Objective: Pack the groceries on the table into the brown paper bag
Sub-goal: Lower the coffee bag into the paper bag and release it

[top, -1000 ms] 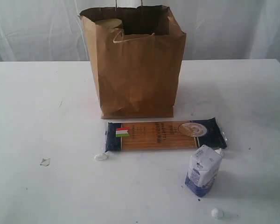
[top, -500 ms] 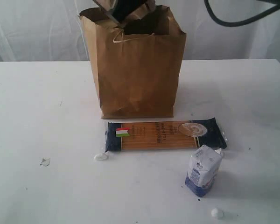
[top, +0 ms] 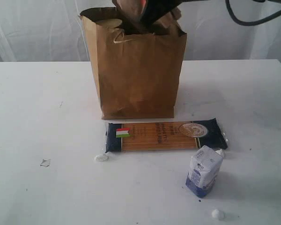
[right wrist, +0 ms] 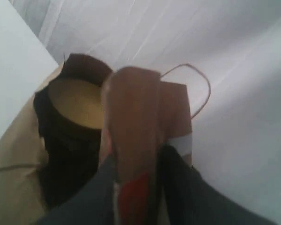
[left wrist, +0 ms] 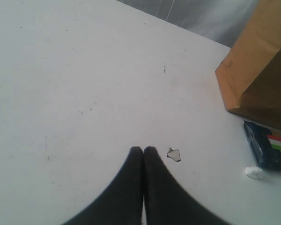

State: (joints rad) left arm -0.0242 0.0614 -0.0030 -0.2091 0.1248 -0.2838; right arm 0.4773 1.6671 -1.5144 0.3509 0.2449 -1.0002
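- Far left, the left jaws are pressed fully together with nothing between them, hanging above bare desk point(left wrist: 84, 70); this arm appears parked out of the way, and only the left wrist view shows it
- Just beside those jaws a small torn scrap point(left wrist: 173, 154) lies on the desk; it looks like litter rather than a grocery
- In the middle, the brown paper bag point(top: 136, 70) stands upright towards the back of the desk with its mouth open, so things can be lowered in from above
- Inside the bag, on its left side, the clear gold-lidded jar point(right wrist: 77, 105) shows its lid and is already packed
- At the bag's mouth the right jaws are partly closed on the brown pouch with orange label point(right wrist: 131, 140), pinching it from both sides and holding it on end, probably so that it slips down beside the jar
- In front of the bag, the dark flat spaghetti packet point(top: 164, 136) lies lengthwise on the desk, not yet packed
- Further right and nearer the camera, the small white-blue carton point(top: 203, 171) stands upright, also waiting; a white crumb point(top: 218, 214) lies near it
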